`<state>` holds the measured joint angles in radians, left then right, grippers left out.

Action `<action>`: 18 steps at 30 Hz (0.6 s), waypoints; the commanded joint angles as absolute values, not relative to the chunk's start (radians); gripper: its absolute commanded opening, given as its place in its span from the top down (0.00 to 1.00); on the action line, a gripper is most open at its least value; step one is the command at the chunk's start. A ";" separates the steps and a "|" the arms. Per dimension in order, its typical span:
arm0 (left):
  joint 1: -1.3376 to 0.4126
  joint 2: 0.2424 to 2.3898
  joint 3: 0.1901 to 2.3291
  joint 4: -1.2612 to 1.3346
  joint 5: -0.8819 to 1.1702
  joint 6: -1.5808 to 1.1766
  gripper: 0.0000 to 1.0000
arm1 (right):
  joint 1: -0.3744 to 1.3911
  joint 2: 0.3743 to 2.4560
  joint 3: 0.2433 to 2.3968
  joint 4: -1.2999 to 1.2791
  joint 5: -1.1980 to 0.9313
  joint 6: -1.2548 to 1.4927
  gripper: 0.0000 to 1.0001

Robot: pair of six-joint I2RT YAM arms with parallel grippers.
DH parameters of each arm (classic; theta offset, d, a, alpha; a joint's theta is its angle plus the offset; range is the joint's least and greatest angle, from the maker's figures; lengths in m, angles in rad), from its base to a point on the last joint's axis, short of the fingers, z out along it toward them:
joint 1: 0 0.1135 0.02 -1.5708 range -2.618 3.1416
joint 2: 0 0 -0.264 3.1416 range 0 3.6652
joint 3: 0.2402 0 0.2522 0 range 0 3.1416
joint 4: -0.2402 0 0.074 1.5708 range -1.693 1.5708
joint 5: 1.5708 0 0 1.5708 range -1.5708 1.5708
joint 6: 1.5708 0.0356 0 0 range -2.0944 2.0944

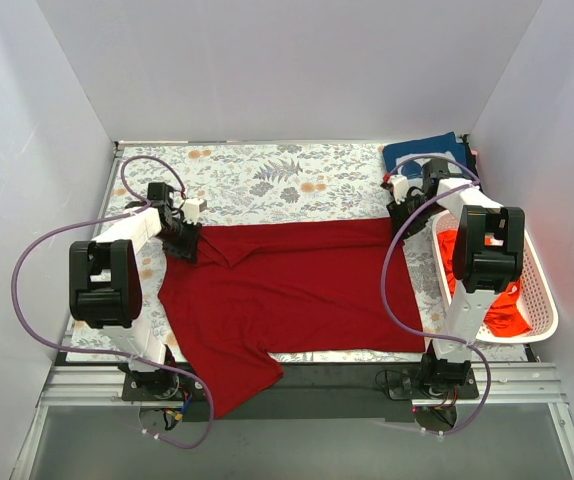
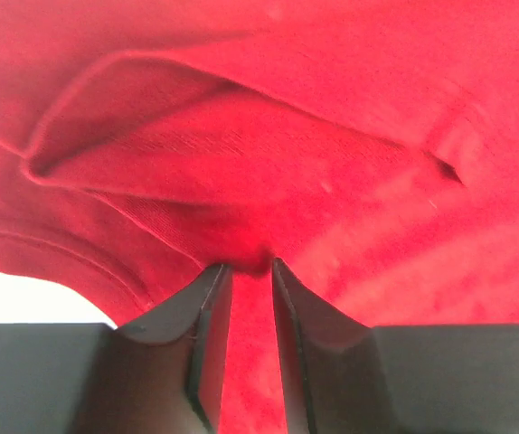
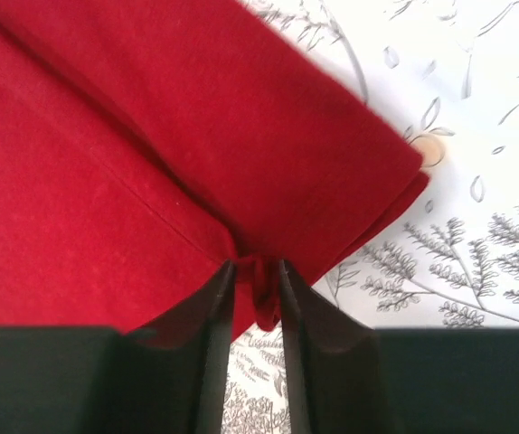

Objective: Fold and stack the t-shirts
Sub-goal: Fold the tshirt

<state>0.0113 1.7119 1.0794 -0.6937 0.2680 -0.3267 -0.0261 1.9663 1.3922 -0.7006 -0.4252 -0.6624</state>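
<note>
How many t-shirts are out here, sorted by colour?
1 dark red t-shirt
1 navy t-shirt
1 orange-red t-shirt, as far as can be told, bunched in the white basket
Total: 3 t-shirts
</note>
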 commanded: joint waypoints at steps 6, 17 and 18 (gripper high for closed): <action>0.023 1.552 1.261 -0.940 0.475 -0.195 0.59 | -0.017 1.845 1.508 -0.971 -0.488 -0.788 0.53; 0.026 1.830 1.397 -0.759 0.324 -0.371 0.54 | 0.156 1.999 1.560 -0.885 -0.474 -0.700 0.56; 0.025 1.839 1.396 -0.752 0.308 -0.367 0.54 | 0.160 2.009 1.552 -0.876 -0.456 -0.695 0.56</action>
<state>0.0185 1.8210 1.3476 -0.7914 0.3691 -0.3485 0.1383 1.9766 1.5558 -0.9146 -0.4889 -0.7219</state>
